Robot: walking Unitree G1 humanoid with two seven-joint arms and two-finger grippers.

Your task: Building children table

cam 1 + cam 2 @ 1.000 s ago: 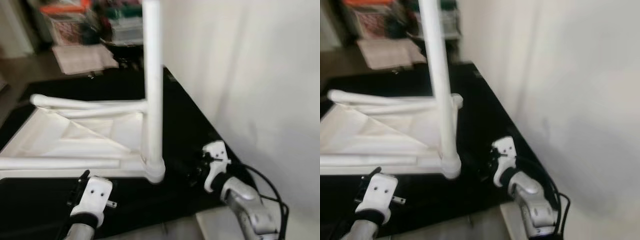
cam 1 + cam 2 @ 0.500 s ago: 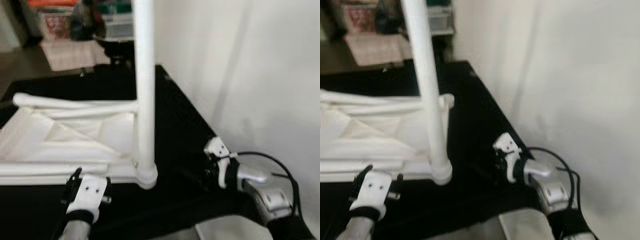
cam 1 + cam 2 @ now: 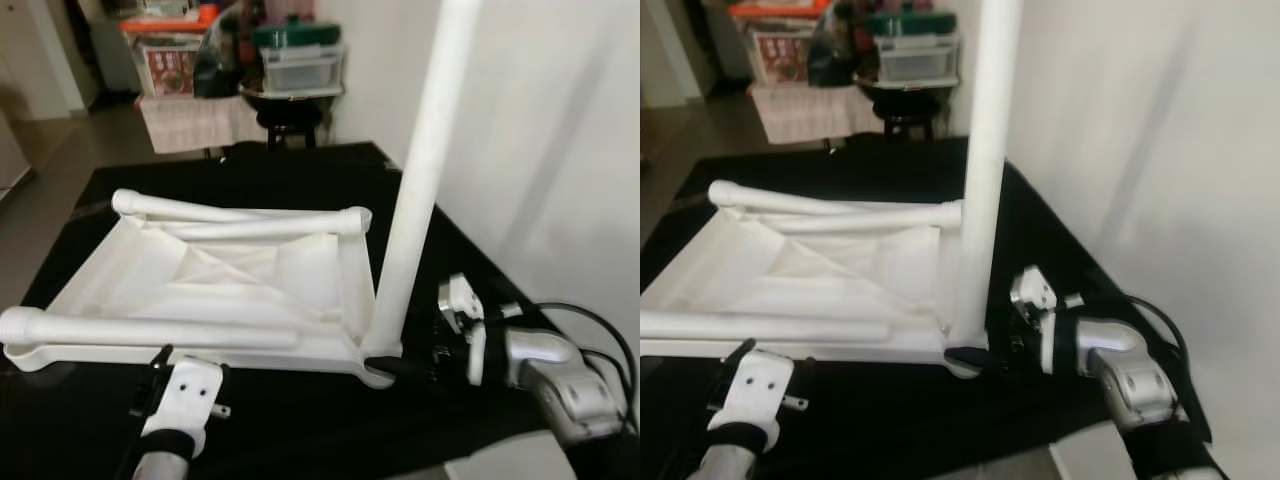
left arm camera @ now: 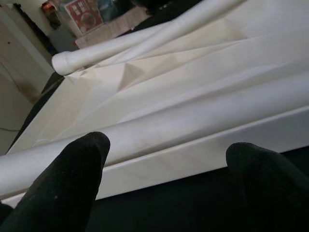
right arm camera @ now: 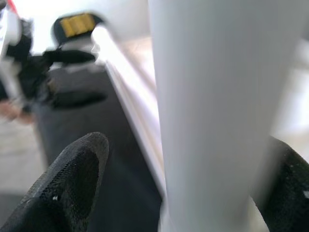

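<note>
A: Since the leg (image 3: 420, 190) stands tall at the frame's (image 3: 215, 280) near right corner, where to hold?
B: Low, at the base. Right gripper (image 3: 400, 366) open around it; left gripper (image 3: 150, 385) open, near the rail. Probably light, stiff, slippery.

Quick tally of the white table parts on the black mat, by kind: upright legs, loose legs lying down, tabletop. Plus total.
Upright leg: 1
Legs lying down: 3 (far leg, second far leg, near leg)
Upturned tabletop: 1
Total: 5
</note>
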